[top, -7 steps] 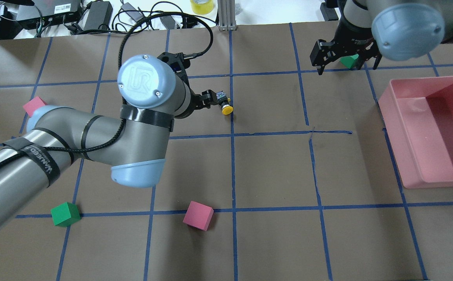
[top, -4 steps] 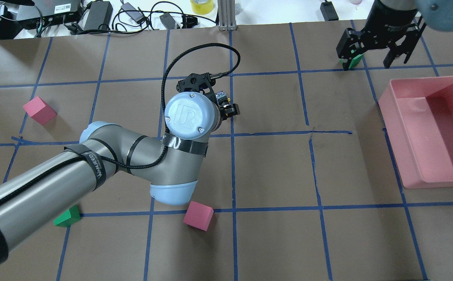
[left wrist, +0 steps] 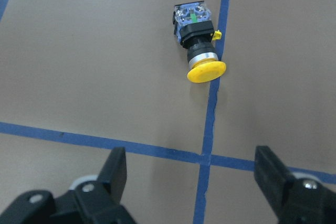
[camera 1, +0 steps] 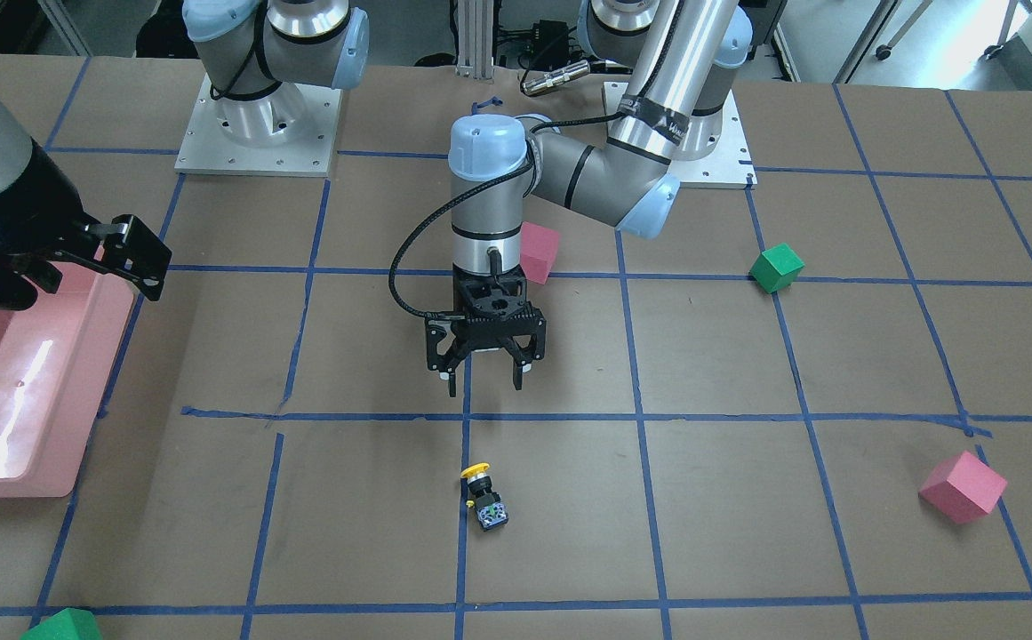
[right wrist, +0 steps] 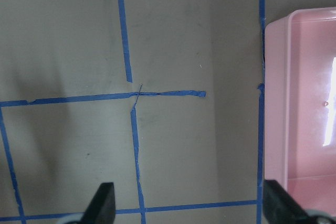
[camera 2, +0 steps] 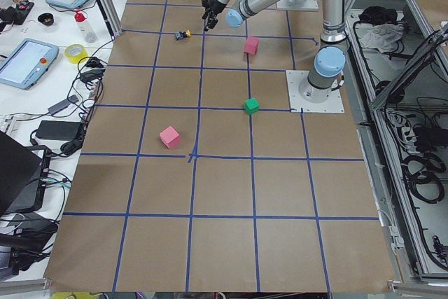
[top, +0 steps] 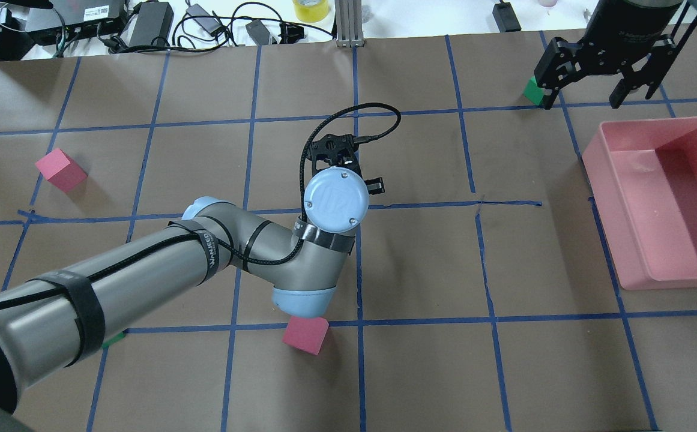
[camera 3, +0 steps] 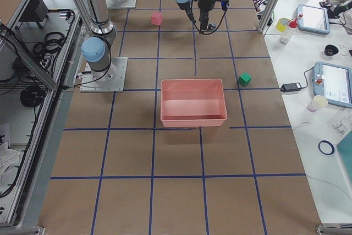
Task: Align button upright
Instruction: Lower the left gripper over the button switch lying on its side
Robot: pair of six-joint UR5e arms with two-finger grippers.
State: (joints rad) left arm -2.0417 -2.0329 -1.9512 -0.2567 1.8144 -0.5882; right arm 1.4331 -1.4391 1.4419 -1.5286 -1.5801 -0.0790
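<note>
The button [camera 1: 483, 493] lies on its side on the brown table, on a blue tape line, with its yellow cap towards the robot and its grey base away. It also shows in the left wrist view [left wrist: 198, 45] and in the exterior left view [camera 2: 183, 34]. In the overhead view my left arm hides it. My left gripper [camera 1: 483, 384] is open and empty. It points down above the table, on the robot's side of the button and apart from it. My right gripper [top: 582, 96] is open and empty, raised near the pink bin.
A pink bin [top: 609, 222] stands at the right. Pink cubes [top: 60, 170] [top: 305, 335] lie left and front. A green cube [top: 533, 89] sits by the right gripper; another [camera 1: 776, 268] lies near the left arm. Cables and power bricks lie beyond the far edge.
My left arm has swung right and its wrist now hangs over the button's spot in the overhead view. The button stays on its side. My right gripper has moved right and farther back.
</note>
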